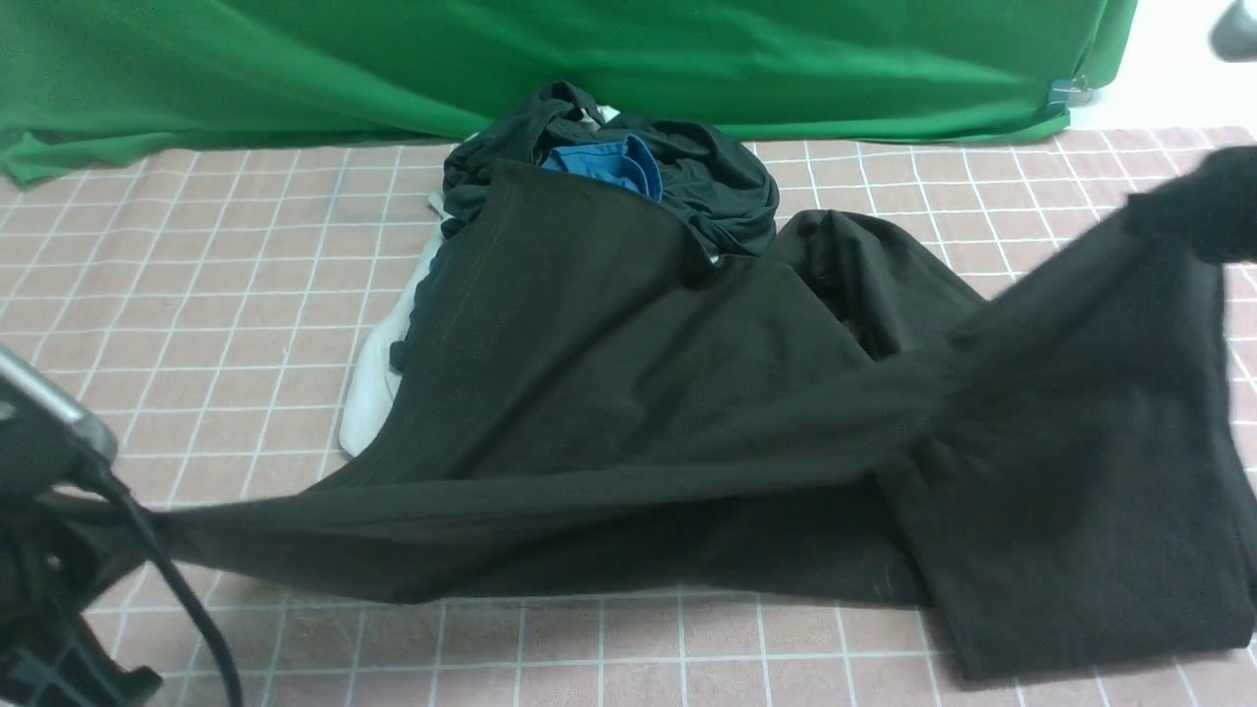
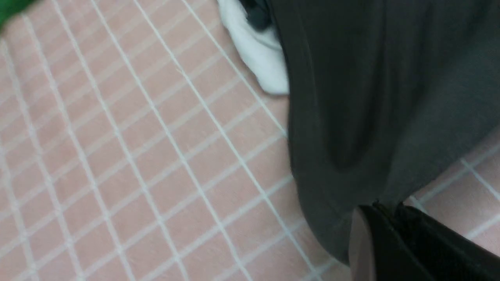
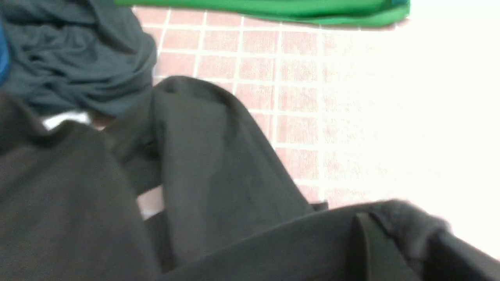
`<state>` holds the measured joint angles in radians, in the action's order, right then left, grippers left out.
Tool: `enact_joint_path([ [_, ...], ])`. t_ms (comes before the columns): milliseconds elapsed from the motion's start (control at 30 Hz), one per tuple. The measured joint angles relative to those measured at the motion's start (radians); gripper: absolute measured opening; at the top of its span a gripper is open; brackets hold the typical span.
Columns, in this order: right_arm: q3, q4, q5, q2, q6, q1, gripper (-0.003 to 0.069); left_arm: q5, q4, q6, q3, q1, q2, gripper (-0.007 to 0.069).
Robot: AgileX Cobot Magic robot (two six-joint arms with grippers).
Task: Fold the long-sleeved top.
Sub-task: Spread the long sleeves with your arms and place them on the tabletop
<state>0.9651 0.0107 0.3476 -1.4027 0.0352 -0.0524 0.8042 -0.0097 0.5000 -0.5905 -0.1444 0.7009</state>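
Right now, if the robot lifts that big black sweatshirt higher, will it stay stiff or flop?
Probably floppy: the big black cotton sweatshirt drapes limply from the left hand. It is likely heavyish for cloth, as its thick folds hang low.

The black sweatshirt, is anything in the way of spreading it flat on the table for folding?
Yes. The sweatshirt has its far part draped over a dark crumpled garment and a blue garment at the back of the table. A white garment pokes out from under its left edge.
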Motion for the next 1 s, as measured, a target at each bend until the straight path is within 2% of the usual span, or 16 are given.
enact_joint_path([
  [67, 0.016, 0.0, 0.027, -0.022, 0.0, 0.0, 0.0185, 0.005, -0.004, 0.0, 0.01, 0.0, 0.014, 0.0032],
  [100, 0.037, 0.0, 0.08, -0.031, 0.0, 0.0, 0.0268, 0.009, -0.006, 0.0, 0.021, 0.0, 0.025, 0.0032],
  [133, 0.042, 0.0, 0.107, -0.031, 0.0, 0.0, 0.0292, 0.01, -0.006, 0.0, 0.023, 0.0, 0.027, 0.0032],
  [167, 0.064, -0.001, 0.188, -0.02, 0.0, -0.001, 0.0391, 0.009, -0.01, 0.0, 0.029, 0.0, 0.031, 0.0032],
  [200, 0.066, -0.002, 0.211, -0.017, 0.0, -0.001, 0.0414, 0.009, -0.01, 0.0, 0.029, 0.0, 0.031, 0.0032],
  [233, 0.076, -0.004, 0.28, 0.008, 0.003, -0.006, 0.0482, 0.006, -0.011, 0.0, 0.029, 0.0, 0.031, 0.0032],
  [300, 0.078, -0.011, 0.396, 0.057, 0.023, -0.032, 0.0524, -0.001, -0.011, 0.0, 0.029, 0.0, 0.031, 0.0032],
  [367, 0.059, -0.011, 0.496, 0.116, 0.041, -0.087, 0.0531, -0.011, -0.014, 0.0, 0.029, 0.0, 0.031, 0.0032],
  [467, -0.019, -0.011, 0.576, 0.19, 0.079, -0.215, 0.0502, -0.027, -0.015, -0.002, 0.029, 0.0, 0.031, 0.0032],
  [500, -0.078, -0.011, 0.592, 0.221, 0.122, -0.326, 0.0484, -0.037, -0.016, -0.003, 0.029, 0.0, 0.031, 0.0032],
  [633, -0.233, -0.026, 0.512, 0.21, 0.321, -0.599, 0.0469, -0.053, -0.029, -0.003, 0.029, 0.0, 0.031, 0.0032],
  [700, -0.279, -0.111, 0.43, 0.158, 0.469, -0.709, 0.0467, -0.057, -0.038, -0.003, 0.029, 0.0, 0.031, 0.0032],
  [733, -0.281, -0.122, 0.425, 0.152, 0.481, -0.726, 0.0467, -0.057, -0.039, -0.003, 0.029, 0.0, 0.031, 0.0032],
  [767, -0.289, -0.214, 0.396, 0.097, 0.583, -0.776, 0.0467, -0.062, -0.04, -0.003, 0.029, 0.0, 0.031, 0.0032],
  [833, -0.292, -0.298, 0.378, 0.039, 0.658, -0.797, 0.0467, -0.063, -0.042, -0.003, 0.029, 0.0, 0.031, 0.0032],
  [1000, -0.292, -0.386, 0.348, -0.124, 0.732, -0.77, 0.0465, -0.063, -0.06, -0.003, 0.029, 0.0, 0.031, 0.0032],
])
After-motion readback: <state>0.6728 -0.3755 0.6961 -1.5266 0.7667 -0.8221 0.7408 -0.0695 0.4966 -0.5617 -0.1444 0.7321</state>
